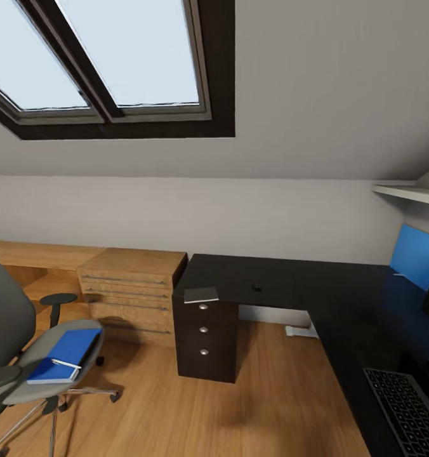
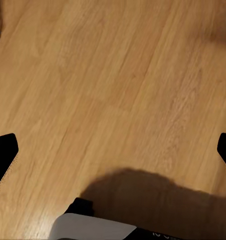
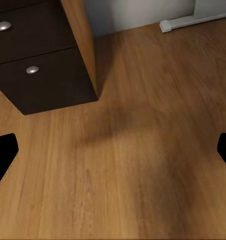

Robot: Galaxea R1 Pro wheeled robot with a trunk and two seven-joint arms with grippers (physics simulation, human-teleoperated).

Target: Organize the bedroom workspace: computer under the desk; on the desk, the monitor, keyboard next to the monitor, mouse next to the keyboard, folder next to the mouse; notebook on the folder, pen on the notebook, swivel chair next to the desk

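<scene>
- Folder (image 1: 67,352) lay on the swivel chair (image 1: 11,355) seat, lower left of my head view, with the pen (image 1: 66,364) on it.
- Notebook (image 1: 201,294) and mouse (image 1: 257,287) sat on the worktop (image 1: 341,298); keyboard (image 1: 408,406) lower right.
- I saw both grippers (image 2: 113,150) (image 3: 113,150) spread open above the floor (image 3: 143,180).

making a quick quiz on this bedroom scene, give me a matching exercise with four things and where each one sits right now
Things:
1. folder
2. notebook
3. mouse
4. keyboard

Places:
A. on the desk wing at the right, near the lower corner of the head view
B. on the desk corner above the drawer unit, jutting a little past the edge
C. on the seat of the swivel chair
D. on the desk's back stretch, to the right of the notebook

Pairs: 1-C, 2-B, 3-D, 4-A
</scene>
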